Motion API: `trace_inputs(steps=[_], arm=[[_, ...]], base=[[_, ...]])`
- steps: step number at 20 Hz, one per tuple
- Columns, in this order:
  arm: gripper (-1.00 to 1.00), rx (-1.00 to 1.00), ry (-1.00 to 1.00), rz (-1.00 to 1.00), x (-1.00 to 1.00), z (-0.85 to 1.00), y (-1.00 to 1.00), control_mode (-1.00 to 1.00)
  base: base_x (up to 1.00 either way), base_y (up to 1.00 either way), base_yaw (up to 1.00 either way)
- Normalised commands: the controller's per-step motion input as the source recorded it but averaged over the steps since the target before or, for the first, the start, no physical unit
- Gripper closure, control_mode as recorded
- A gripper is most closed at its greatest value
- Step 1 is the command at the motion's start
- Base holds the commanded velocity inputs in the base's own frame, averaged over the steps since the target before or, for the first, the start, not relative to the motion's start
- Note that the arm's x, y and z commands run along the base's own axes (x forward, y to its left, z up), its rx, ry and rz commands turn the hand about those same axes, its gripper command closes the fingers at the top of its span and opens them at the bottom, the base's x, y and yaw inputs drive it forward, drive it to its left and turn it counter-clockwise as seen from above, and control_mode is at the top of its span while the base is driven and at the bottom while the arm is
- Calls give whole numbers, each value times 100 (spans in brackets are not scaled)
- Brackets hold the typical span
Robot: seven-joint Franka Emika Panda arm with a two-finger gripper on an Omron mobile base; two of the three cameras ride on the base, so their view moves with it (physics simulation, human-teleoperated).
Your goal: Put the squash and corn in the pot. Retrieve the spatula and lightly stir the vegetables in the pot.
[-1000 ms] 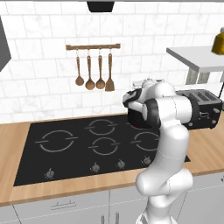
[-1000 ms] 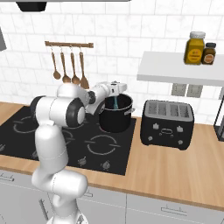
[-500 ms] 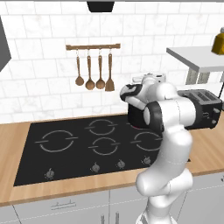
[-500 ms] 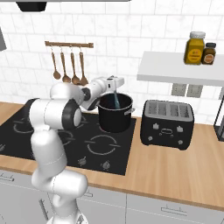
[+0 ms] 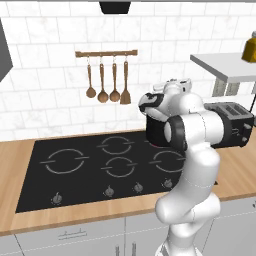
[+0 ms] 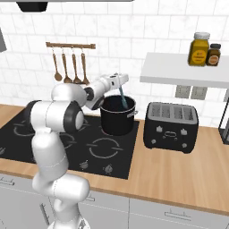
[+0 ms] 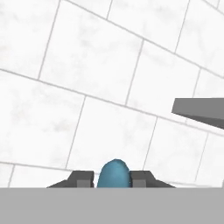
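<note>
On the black cooktop [image 6: 53, 147], the gripper [image 6: 120, 79] clamps the spatula [image 6: 121, 99] over the pot [image 6: 117, 117]; I'd stir slow, small circles.

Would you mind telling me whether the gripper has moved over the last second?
Yes. In the right base view the gripper, shut on the light-blue spatula, has moved upwards, higher above the pot.

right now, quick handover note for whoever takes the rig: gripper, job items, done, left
Gripper: shut on the spatula, held above the pot on the stove's back right burner, its lower end dipping past the rim.
Corn and squash: can't be made out; the pot's inside is hidden from these angles.
Done: spatula retrieved and brought to the pot.
Left: stir lightly; check both vegetables are actually in the pot.
</note>
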Motion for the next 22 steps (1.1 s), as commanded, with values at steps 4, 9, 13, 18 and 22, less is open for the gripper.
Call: trace_inputs(steps=[4, 9, 13, 18, 22], arm=[[100, 0, 10, -1, 14, -68, 0, -100], [100, 0, 16, -2, 7, -69, 0, -100], [100, 1, 14, -2, 0, -66, 0, -100], [100, 12, 15, 0, 0, -36, 1, -100], [100, 30, 20, 0, 0, -2, 24, -100]], base=[[0, 0, 0], [0, 0, 0], [0, 0, 0], [0, 0, 0], [0, 0, 0]])
